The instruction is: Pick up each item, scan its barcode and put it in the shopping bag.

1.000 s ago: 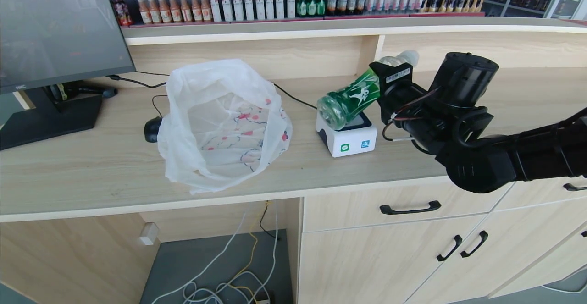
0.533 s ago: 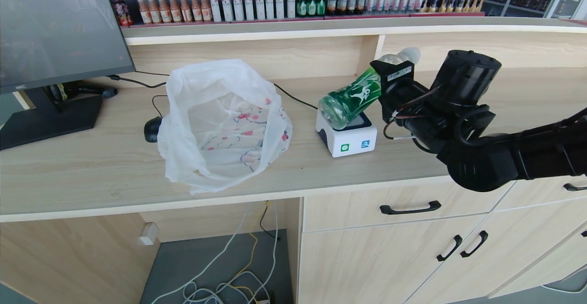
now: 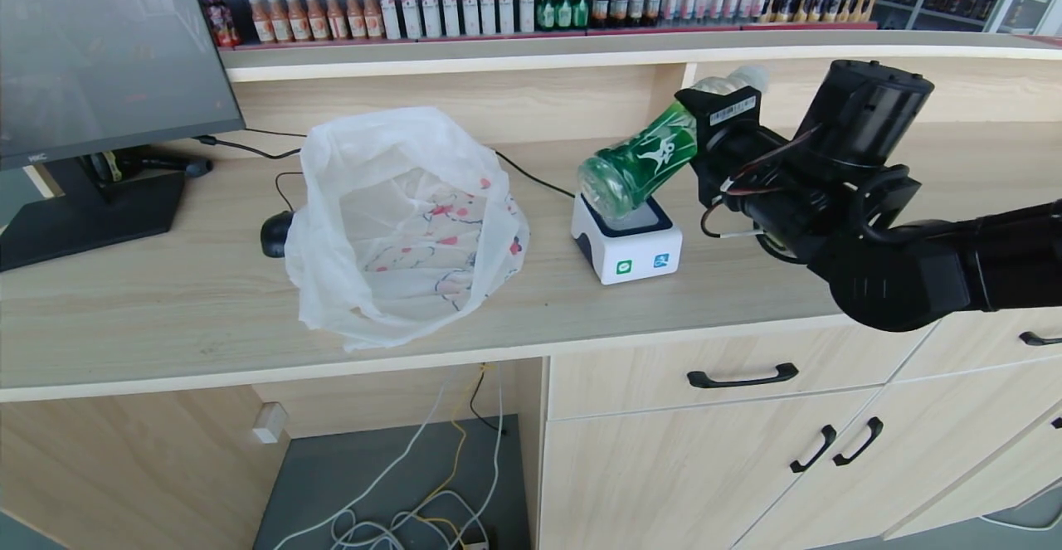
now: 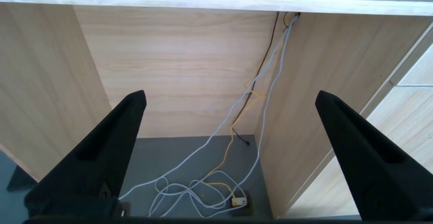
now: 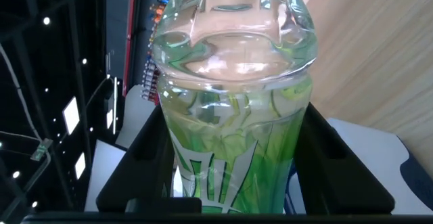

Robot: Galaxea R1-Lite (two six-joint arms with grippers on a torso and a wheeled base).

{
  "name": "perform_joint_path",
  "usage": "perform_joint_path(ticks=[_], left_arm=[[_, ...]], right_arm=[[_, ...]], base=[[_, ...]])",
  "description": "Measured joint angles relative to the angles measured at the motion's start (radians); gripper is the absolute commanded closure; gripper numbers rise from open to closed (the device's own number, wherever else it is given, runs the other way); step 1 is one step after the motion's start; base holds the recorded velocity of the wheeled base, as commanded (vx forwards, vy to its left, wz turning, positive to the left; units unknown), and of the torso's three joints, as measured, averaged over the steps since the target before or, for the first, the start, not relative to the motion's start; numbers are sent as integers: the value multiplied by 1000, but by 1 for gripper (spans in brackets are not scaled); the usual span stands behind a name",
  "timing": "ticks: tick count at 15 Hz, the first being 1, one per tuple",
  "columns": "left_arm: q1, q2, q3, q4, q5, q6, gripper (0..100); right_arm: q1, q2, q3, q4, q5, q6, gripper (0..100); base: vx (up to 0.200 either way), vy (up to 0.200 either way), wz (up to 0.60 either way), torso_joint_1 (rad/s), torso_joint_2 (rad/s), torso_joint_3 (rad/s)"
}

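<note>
A green-labelled clear bottle (image 3: 643,158) hangs tilted, base down-left, just above the white barcode scanner (image 3: 626,241) on the wooden counter (image 3: 166,309). My right gripper (image 3: 705,131) is shut on the bottle's upper half; its cap end sticks out behind the fingers. The right wrist view looks along the bottle (image 5: 233,109) between the black fingers (image 5: 145,163), with the scanner (image 5: 379,149) below it. The white shopping bag (image 3: 398,218) stands open left of the scanner. My left gripper (image 4: 226,160) is open, in front of the counter, facing the floor cables (image 4: 210,183).
A monitor (image 3: 99,52) stands at the counter's far left, a black mouse (image 3: 275,233) beside the bag. A raised shelf (image 3: 581,44) with rows of bottles runs along the back. Drawers and cabinet doors (image 3: 747,417) sit below the counter on the right.
My right gripper has lifted the bottle slightly up and to the right, away from the scanner top. The bag and scanner have not moved.
</note>
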Motion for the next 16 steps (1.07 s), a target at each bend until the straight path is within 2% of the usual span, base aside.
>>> perform_joint_path(ticks=[5, 14, 16], left_arm=[[0, 0, 0, 0, 0, 0, 0], [0, 0, 0, 0, 0, 0, 0], [0, 0, 0, 0, 0, 0, 0]], right_arm=[[37, -50, -7, 6, -22, -76, 100], [104, -165, 14, 0, -93, -548, 100], [120, -183, 18, -2, -140, -665, 100]], base=[[0, 0, 0, 0, 0, 0], [0, 0, 0, 0, 0, 0], [0, 0, 0, 0, 0, 0]])
